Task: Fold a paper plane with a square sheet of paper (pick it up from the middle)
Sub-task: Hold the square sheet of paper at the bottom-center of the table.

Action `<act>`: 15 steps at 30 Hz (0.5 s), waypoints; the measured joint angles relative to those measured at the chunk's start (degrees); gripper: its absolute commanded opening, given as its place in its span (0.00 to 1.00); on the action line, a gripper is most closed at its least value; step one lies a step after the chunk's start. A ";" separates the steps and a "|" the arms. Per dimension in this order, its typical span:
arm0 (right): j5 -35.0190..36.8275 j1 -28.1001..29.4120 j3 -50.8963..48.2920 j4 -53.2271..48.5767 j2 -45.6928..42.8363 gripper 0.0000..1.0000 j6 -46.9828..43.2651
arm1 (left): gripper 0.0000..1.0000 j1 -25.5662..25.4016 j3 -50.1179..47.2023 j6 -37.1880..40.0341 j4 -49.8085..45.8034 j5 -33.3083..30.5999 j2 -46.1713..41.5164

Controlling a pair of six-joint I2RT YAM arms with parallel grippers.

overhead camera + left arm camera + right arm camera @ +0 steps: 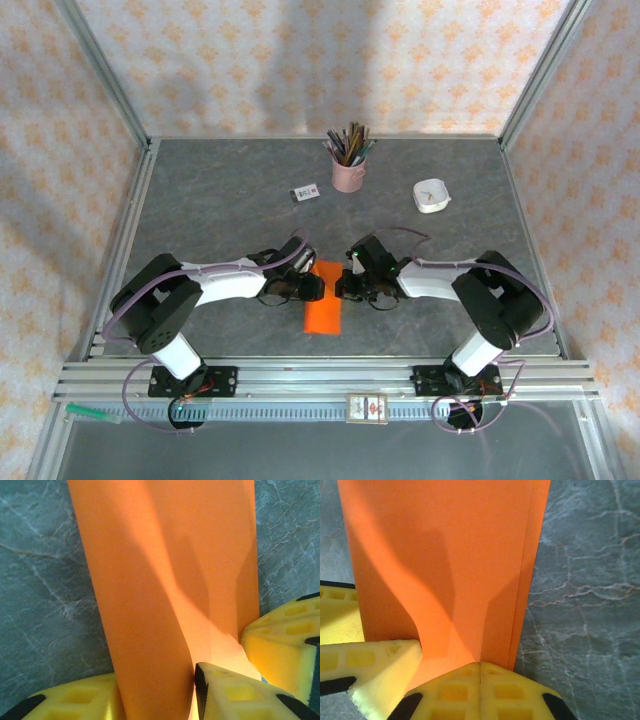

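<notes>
The orange paper point(323, 305) lies on the grey table point(220, 200) between the two arms, close to the near edge. It is folded to a long narrow strip, and its middle is between the two grippers. The left gripper point(156, 692) has its yellow fingers partly apart with the left long side of the strip between them. They are not closed on the paper, so I judge that it does not hold this side. The right gripper point(480, 675) has its fingers fully together and the tips are against the paper's edge. I cannot tell if one layer is caught between them. The paper looks very thin and light, and it bends where the fingers push it, so I think it is limp and will sag if it is taken by one corner. It will probably keep every crease and dent, also the wrong ones, and a hard pull may tear it. The folded long edge has more layers and seems stiffer, so the better hold is there, near the middle of the strip. The paper has no writing. The small white card point(304, 192) beside the pink pencil cup point(349, 175) has dark print, and the label point(367, 409) on the front rail has print too, but both are too small to read.
</notes>
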 measured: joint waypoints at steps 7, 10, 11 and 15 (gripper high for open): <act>0.59 0.11 -0.11 0.02 0.17 0.00 0.00 | 0.45 0.00 0.31 -0.26 -0.28 0.07 -0.13; 0.63 0.11 -0.24 0.17 0.22 0.00 0.00 | 0.47 0.00 1.18 -0.46 -1.42 0.04 -0.52; 0.61 0.11 -0.35 0.28 0.22 0.00 0.00 | 0.48 -0.02 1.42 -0.48 -1.77 0.04 -0.52; 0.61 0.11 -0.85 1.05 0.15 0.00 0.02 | 0.51 -0.42 2.29 -0.79 -3.10 -0.31 -0.74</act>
